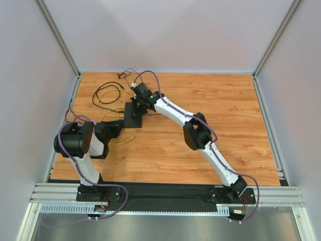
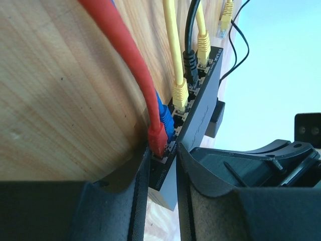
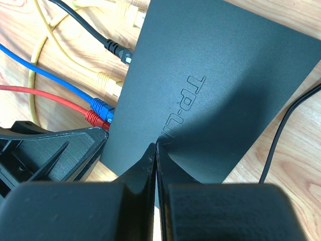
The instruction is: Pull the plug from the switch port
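Observation:
The flat black switch (image 1: 133, 118) lies at the table's back left, and its lettered top (image 3: 210, 75) fills the right wrist view. Along its port edge (image 2: 200, 108) sit a red plug (image 2: 157, 136), a blue plug (image 2: 164, 118), a yellow plug (image 2: 179, 94), a black plug (image 2: 189, 63) and another yellow one (image 2: 203, 45). My left gripper (image 2: 163, 149) is nearly shut and straddles the switch's near corner, with the red plug just past its fingertips. My right gripper (image 3: 155, 144) is shut with nothing in it, tips pressed on the switch's top.
Yellow, black, red and blue cables loop over the wood behind and left of the switch (image 1: 108, 95). A thin black wire (image 3: 286, 120) runs off its far side. One left finger (image 3: 55, 150) shows beside the red plug (image 3: 93, 118). Enclosure walls and metal posts (image 1: 60, 42) ring the table.

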You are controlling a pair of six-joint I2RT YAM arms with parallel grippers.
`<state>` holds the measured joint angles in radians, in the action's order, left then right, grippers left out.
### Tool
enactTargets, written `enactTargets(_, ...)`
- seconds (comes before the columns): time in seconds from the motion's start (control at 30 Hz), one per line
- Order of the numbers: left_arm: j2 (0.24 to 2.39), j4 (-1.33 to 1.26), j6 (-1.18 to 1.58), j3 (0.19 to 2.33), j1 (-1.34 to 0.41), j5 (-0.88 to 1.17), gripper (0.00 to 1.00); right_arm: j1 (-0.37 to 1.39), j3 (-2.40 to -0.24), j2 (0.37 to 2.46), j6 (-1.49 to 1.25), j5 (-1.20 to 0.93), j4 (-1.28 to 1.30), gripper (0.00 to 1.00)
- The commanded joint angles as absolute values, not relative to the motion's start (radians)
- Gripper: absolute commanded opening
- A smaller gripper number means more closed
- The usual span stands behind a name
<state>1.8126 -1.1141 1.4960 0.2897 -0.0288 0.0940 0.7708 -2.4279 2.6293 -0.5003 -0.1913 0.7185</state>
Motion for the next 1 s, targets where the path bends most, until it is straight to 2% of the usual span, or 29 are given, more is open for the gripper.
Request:
enactTargets(0.0,1.841,-1.172,1.505,0.259,-0.031,0.055,0.31,0.756,-2.376,2.695,-0.451,-0.11,0.861,0.01)
enactTargets(0.17,1.845,-1.201,1.528,0.238,-0.031,0.04,0.36,0.756,-2.376,2.694,-0.448,-0.114,0.861,0.01)
enactTargets(0.37,1.853,-1.197,1.536,0.249,-0.031,0.054,0.37,0.756,-2.376,2.694,-0.445,-0.114,0.861,0.01)
enactTargets(0.7,1.853,-1.144,1.508,0.294,-0.031,0.083,0.32,0.756,-2.381,2.692,-0.44,-0.112,0.862,0.01)
enactTargets(0.87,1.847,-1.123,1.505,0.305,-0.031,0.08,0.26,0.756,-2.382,2.694,-0.433,-0.103,0.868,0.01)
enactTargets(0.97,1.855,-1.126,1.503,0.311,-0.031,0.08,0.18,0.756,-2.388,2.692,-0.428,-0.094,0.874,0.01)
